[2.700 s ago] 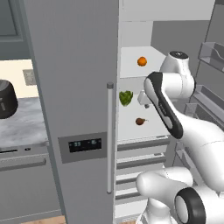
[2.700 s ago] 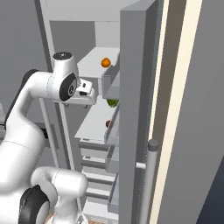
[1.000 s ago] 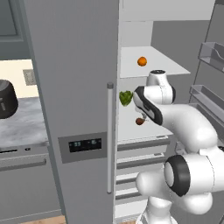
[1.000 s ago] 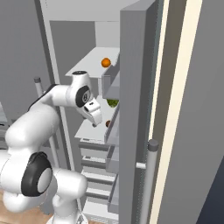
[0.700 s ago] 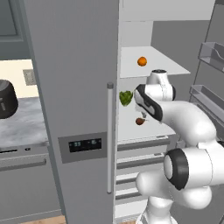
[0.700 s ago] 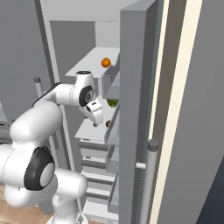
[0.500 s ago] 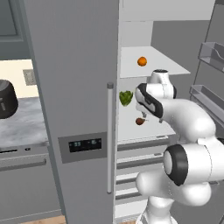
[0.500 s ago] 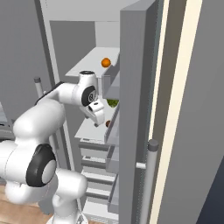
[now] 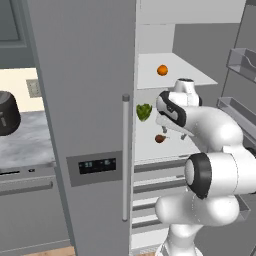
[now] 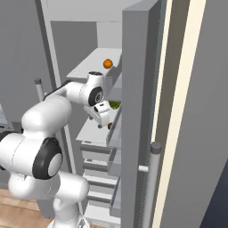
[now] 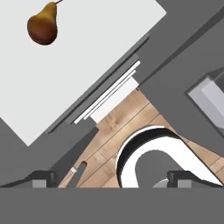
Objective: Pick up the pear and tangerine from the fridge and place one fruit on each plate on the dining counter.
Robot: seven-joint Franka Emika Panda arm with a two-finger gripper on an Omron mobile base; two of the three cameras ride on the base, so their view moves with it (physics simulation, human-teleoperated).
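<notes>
Fingers (image 9: 172, 133): spread wide apart, nothing held between them; pointed downward over the floor, just outside the front edge of the white middle shelf (image 9: 150, 145). In the hand view the two dark tips (image 11: 41, 177) are seen at the far left and far right of the bottom edge.
Pear (image 9: 160, 138): resting on the middle shelf, deeper in the fridge than the fingers and slightly below them; not touched. In the hand view the pear (image 11: 43, 27) is seen well away from the tips, at the upper left, stem up, on the white shelf surface.
Tangerine (image 9: 162, 70): lying on the upper shelf (image 9: 175, 75), well above the fingers and apart from them; also seen in the right base view (image 10: 107, 63) above the arm.
Green vegetable (image 9: 144, 111): placed at the back of the middle shelf, above and beyond the pear, near the fingers but clear of them.
Drawers (image 9: 155, 185): stacked below the middle shelf, lower than the fingers.
Wooden floor (image 11: 127, 118): seen past the shelf edge, between the tips.
</notes>
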